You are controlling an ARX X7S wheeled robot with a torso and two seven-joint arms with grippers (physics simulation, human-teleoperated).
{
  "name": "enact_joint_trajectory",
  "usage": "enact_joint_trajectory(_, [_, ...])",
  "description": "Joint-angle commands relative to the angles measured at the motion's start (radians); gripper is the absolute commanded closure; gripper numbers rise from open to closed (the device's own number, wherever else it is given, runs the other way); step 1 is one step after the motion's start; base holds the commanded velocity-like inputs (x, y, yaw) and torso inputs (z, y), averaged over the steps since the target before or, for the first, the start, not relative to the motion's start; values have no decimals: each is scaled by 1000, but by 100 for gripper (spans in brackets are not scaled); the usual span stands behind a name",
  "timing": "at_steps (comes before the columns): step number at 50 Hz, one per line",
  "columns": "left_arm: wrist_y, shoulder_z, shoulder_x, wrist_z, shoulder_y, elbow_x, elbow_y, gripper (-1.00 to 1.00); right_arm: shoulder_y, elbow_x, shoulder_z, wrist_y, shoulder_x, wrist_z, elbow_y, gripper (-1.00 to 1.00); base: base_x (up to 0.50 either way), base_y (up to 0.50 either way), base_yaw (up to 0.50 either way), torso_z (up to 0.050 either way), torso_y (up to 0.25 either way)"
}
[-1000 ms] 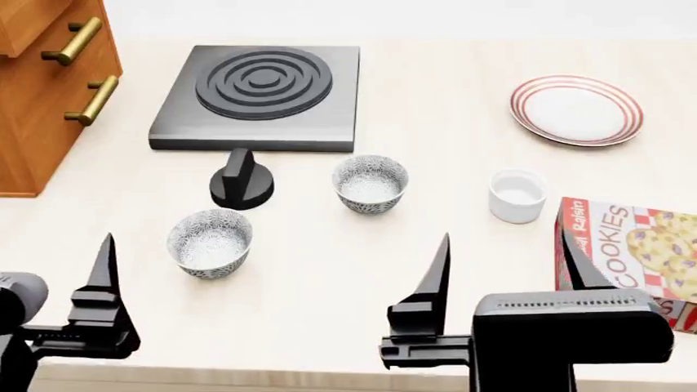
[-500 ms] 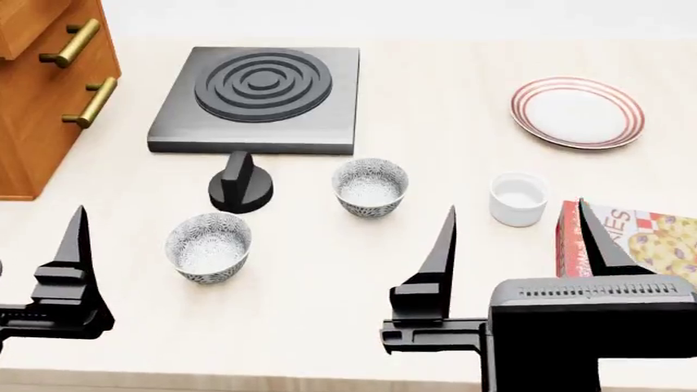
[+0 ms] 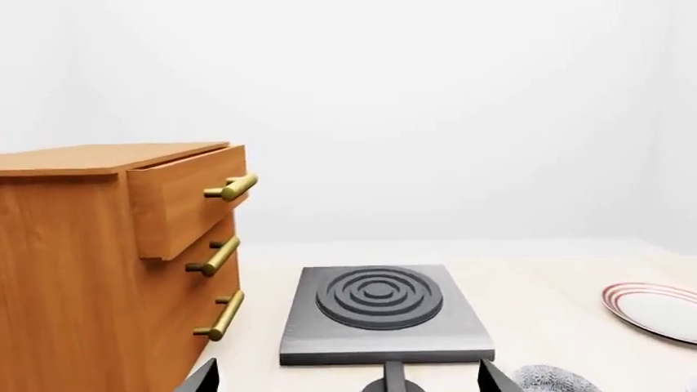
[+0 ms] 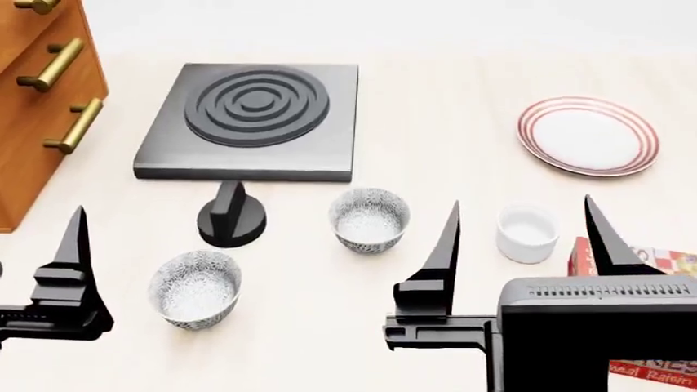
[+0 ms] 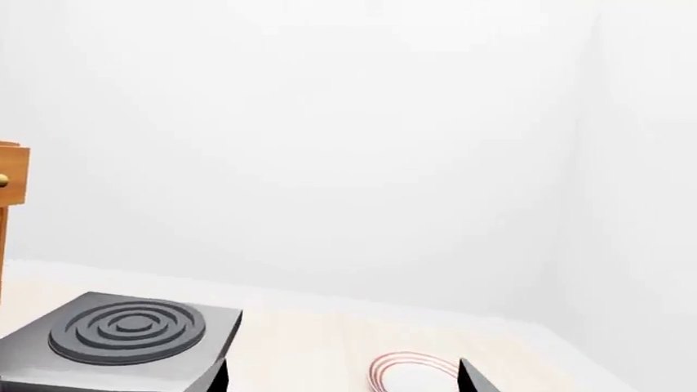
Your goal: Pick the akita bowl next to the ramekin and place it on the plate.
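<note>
Pale bench (image 4: 458, 106) with cookware, dishes and a box on it

A dark square burner plate (image 4: 253, 120) with raised rings lies toward the far side, with a wooden drawer cabinet (image 4: 38, 90) standing at the bench's left end. Just in front of the burner sits a black knob (image 4: 230, 219). One patterned bowl (image 4: 370, 220) stands right of the knob, and a white ramekin (image 4: 527, 233) stands further right, a little apart from it. A second patterned bowl (image 4: 195, 288) stands nearer the front, left of the first. A red-striped plate (image 4: 588, 135) lies at the far right, well apart from the bowls. A cookie box (image 4: 654, 314) lies at the near right, partly hidden.
</note>
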Motion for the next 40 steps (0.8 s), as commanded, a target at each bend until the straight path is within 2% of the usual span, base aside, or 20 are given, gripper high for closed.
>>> enact_joint_trajectory(1, [3, -21, 14, 25, 7, -9, 0, -100, -6, 17, 36, -6, -14, -25, -9, -100, 203, 0, 0, 0, 0])
enact_joint_trajectory(40, [12, -14, -5, 4, 3, -32, -7, -100, 5, 49, 33, -3, 6, -1, -4, -100, 226, 0, 0, 0, 0])
